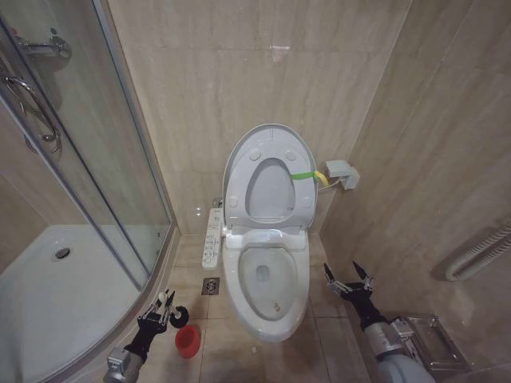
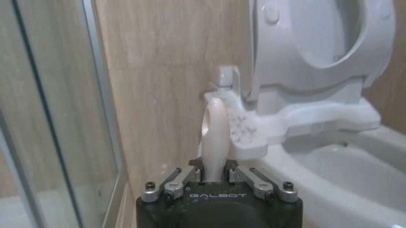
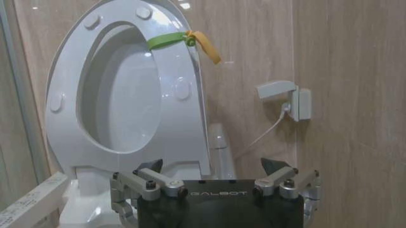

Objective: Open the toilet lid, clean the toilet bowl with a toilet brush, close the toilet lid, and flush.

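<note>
The toilet lid (image 1: 268,148) stands raised at 12 o'clock, baring the toilet bowl (image 1: 267,281). At 8 o'clock the left claw (image 1: 163,307) clamps the toilet brush (image 1: 170,303) beside its red holder (image 1: 188,341), apparently readied for scrubbing. The right claw (image 1: 349,278) waits spread at 4 o'clock.

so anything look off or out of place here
Mostly no. The lid and seat stand upright together, a green-yellow strap tied round the seat. A small brownish speck sits in the bowl. The red holder stands upright on the floor.
</note>
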